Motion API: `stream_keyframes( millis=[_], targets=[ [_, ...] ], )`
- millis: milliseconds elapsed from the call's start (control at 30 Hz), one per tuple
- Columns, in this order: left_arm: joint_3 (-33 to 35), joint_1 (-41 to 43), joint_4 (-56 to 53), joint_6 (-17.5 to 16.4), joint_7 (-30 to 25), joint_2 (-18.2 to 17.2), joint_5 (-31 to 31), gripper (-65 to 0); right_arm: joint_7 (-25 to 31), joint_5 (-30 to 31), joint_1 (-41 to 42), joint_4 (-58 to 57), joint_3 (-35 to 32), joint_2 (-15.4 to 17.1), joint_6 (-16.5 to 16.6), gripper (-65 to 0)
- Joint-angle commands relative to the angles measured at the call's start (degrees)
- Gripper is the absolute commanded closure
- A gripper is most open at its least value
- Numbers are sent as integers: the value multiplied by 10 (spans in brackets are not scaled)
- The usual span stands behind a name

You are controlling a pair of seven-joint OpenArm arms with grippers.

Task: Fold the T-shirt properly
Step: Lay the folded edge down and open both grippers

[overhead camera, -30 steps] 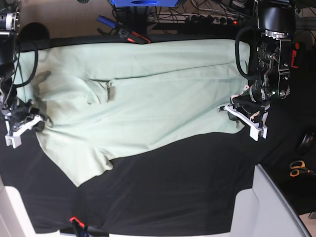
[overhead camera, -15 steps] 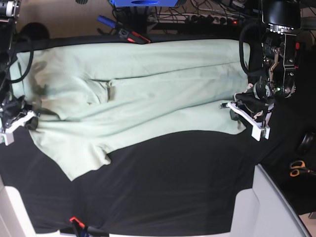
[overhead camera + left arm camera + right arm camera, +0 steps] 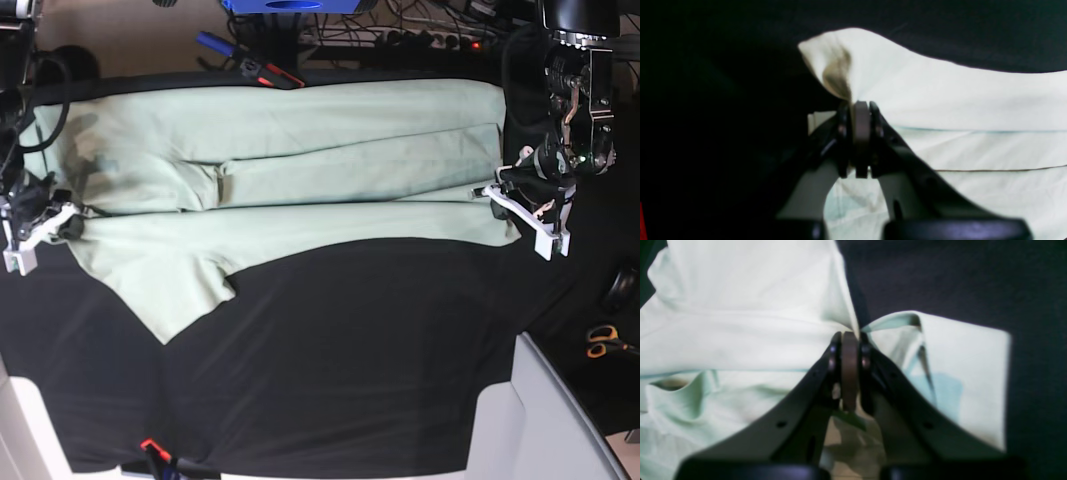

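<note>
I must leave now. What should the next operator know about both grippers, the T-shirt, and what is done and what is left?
Left gripper: shut on the T-shirt, pinching one edge corner.
Right gripper: shut on the T-shirt at the opposite end, beside a sleeve.
The T-shirt lies lengthwise on the black tablecloth, stretched between both arms.
Done: the near long edge is gripped and lifted; one lengthwise fold already shows.
Left: carry this edge over, release, then fold crosswise.

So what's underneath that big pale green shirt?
Under the pale mint-green cotton T-shirt lies a black tablecloth, showing all around its edges. Both the left gripper and right gripper pinch the shirt. Anything else beneath the fabric is covered.
</note>
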Motion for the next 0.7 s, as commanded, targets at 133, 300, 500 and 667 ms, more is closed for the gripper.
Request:
stream_keyframes(
  millis=[133, 300, 500, 667],
  targets=[
    [-2, -5, 5, 0, -9, -6, 0, -2, -25, 9, 10, 13, 17, -5, 3, -13],
    [-9, -5, 5, 1, -8, -8, 0, -149, -71, 9, 5, 69, 83, -24, 3, -212],
    [-10, -5, 6, 1, -8, -13, 0, -408, -115, 9, 1, 164, 92, -23, 1, -313],
    [-11, -10, 9, 1, -8, -13, -1, -413, -115, 5, 52, 113, 88, -19, 1, -318]
  ],
)
